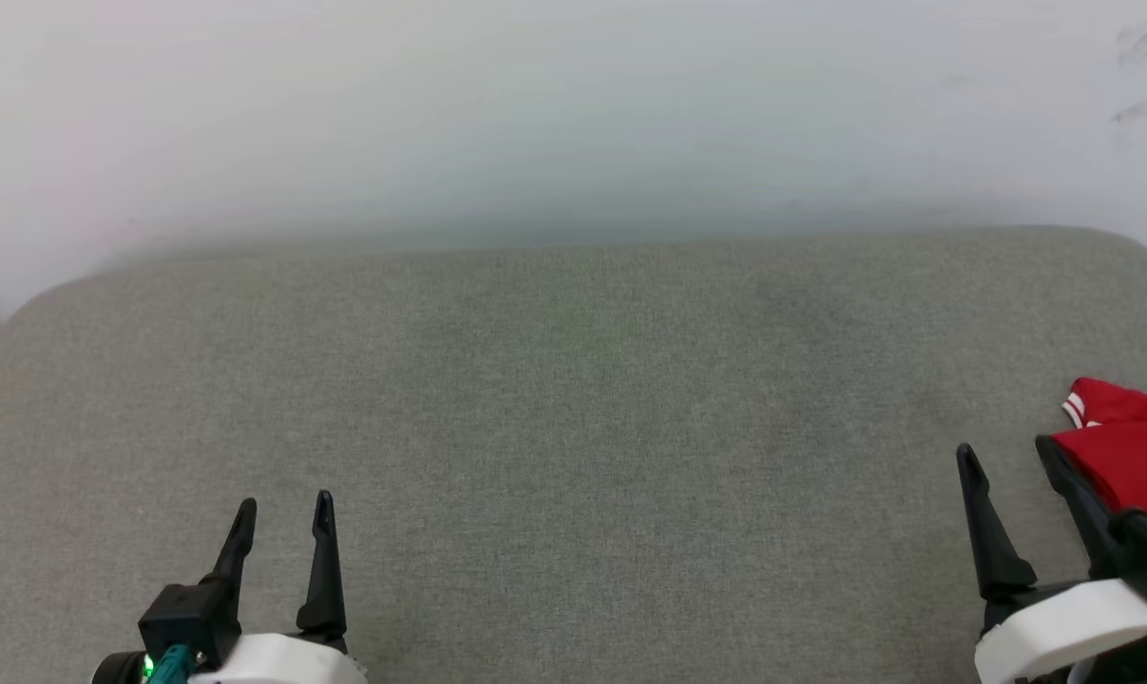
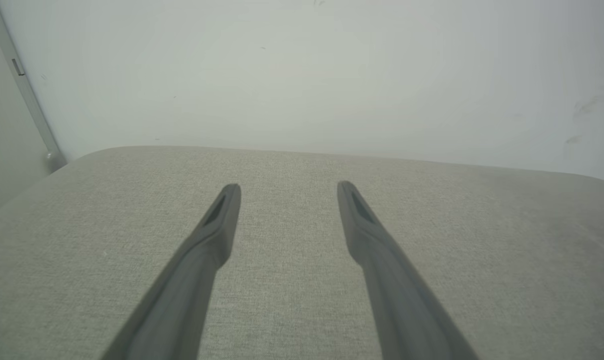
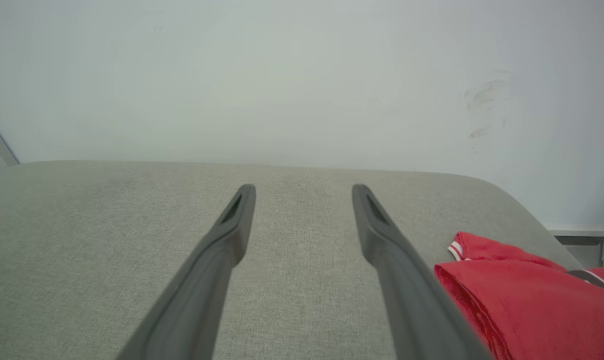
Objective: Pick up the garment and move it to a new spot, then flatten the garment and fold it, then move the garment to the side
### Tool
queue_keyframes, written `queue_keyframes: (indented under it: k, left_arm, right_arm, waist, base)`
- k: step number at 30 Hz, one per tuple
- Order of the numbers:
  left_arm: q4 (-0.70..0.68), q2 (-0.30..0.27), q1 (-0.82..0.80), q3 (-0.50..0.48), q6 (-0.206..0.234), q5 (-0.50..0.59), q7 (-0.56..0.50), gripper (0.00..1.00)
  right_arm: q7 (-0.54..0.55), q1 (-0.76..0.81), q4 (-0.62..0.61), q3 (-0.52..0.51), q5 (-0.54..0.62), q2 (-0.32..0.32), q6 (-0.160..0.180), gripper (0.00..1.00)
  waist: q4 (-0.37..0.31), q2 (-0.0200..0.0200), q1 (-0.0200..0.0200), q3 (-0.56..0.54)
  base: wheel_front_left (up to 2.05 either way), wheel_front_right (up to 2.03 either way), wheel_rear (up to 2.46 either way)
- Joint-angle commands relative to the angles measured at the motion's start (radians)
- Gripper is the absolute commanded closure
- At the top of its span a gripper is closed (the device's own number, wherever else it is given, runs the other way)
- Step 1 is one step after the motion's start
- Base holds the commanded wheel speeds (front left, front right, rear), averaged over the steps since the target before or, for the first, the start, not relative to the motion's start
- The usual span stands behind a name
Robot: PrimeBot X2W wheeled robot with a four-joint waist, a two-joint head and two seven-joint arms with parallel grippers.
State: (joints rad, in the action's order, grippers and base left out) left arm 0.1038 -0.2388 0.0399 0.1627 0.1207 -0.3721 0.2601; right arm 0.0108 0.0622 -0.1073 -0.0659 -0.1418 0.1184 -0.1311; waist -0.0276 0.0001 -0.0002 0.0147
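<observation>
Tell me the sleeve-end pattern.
Bright red fabric shirt: sleeve end white with red stripes; right wrist view.

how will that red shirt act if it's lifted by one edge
Probably floppy: the red shirt lies in soft folded layers, so it would likely drape and unfold. Pushed on the woven grey cushion, it may bunch rather than slide.

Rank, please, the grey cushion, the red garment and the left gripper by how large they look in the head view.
grey cushion, by far.
Then left gripper and red garment: alike, garment cut by the frame edge, so unranked.
</observation>
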Motion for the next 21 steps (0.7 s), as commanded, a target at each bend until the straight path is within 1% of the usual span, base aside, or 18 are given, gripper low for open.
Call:
queue_keyframes:
  k: [1, 5, 11, 21]
  left_arm:
    - [-0.001, 0.006, 0.011, 0.000, -0.004, 0.005, 0.007, 0.00]
    - [-0.005, 0.015, 0.035, -0.005, -0.013, 0.015, 0.007, 0.00]
    - [-0.002, 0.025, 0.034, -0.014, -0.026, 0.027, 0.007, 0.00]
    - [0.004, 0.039, 0.017, -0.031, -0.044, 0.044, 0.007, 0.00]
  right_arm:
    - [0.008, 0.021, -0.009, -0.004, -0.001, -0.002, 0.001, 0.00]
    - [0.023, 0.054, -0.028, 0.000, 0.000, -0.005, 0.001, 0.00]
    - [0.029, 0.060, -0.045, 0.009, -0.001, -0.003, 0.001, 0.00]
    - [0.021, 0.044, -0.026, 0.013, -0.001, -0.005, 0.001, 0.00]
  waist:
    - [-0.001, -0.0001, 0.0002, -0.018]
    - [0.005, -0.0001, 0.0002, -0.030]
    - [0.005, -0.0001, 0.0002, -0.029]
    - [0.005, -0.0001, 0.0002, -0.020]
  base:
    - [0.00, 0.00, 0.00]
    - [0.00, 0.00, 0.00]
    - [0.00, 0.00, 0.00]
    - [0.00, 0.00, 0.00]
